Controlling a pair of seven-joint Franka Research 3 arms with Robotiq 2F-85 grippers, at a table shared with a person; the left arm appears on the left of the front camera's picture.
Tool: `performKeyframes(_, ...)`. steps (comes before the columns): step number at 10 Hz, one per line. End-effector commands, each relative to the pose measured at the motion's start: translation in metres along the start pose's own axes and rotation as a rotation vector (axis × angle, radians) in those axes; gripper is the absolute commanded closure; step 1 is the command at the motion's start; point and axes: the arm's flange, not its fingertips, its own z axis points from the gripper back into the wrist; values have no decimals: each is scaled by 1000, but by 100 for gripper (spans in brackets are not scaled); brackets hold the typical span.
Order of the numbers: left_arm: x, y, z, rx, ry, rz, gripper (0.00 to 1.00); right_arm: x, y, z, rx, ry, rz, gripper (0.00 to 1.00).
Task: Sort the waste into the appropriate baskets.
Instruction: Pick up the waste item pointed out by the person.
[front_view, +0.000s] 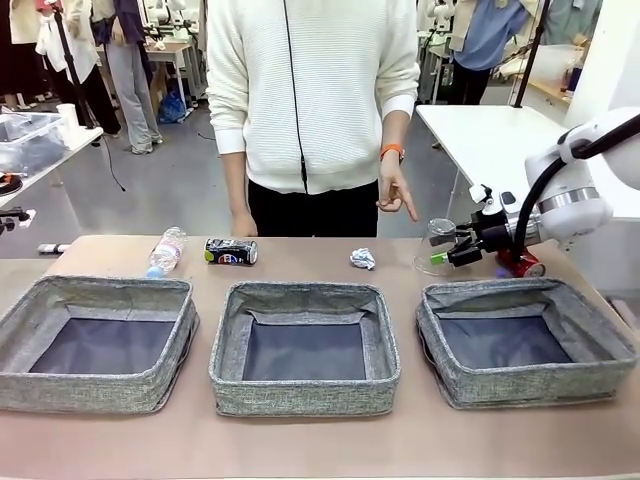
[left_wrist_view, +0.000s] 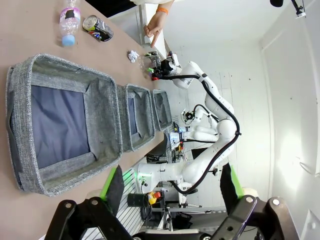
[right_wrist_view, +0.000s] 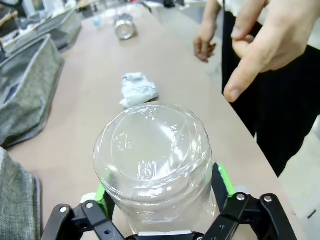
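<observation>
My right gripper (front_view: 452, 250) (right_wrist_view: 162, 189) is closing around a clear plastic cup (front_view: 438, 243) (right_wrist_view: 155, 162), which stands upside down on the table behind the right basket (front_view: 525, 340). A red can (front_view: 520, 265) sits just behind that gripper. A crumpled paper ball (front_view: 363, 259) (right_wrist_view: 137, 89), a dark can (front_view: 231, 251) (left_wrist_view: 97, 28) and a clear bottle (front_view: 165, 250) (left_wrist_view: 69, 22) lie along the far edge. The middle basket (front_view: 305, 345) and left basket (front_view: 100, 345) (left_wrist_view: 65, 122) hold nothing. My left gripper (left_wrist_view: 172, 187) hangs open above the table's near left side.
A person stands at the far side, one hand (front_view: 398, 195) (right_wrist_view: 265, 45) pointing down toward the cup. The three baskets fill the table's near half. A white table (front_view: 490, 140) stands behind at the right.
</observation>
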Motion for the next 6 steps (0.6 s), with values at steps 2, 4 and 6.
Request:
performKeyframes(2, -2, -2, 1, -5, 12, -21, 0, 5, -6, -1, -12, -20, -41, 38)
performKeyframes(4, -2, -2, 1, -5, 12, -21, 0, 3, -5, 0, -18, -21, -52, 57)
performKeyframes(6, -2, -2, 1, -5, 12, -21, 0, 1, -4, 3, -21, -6, -60, 76)
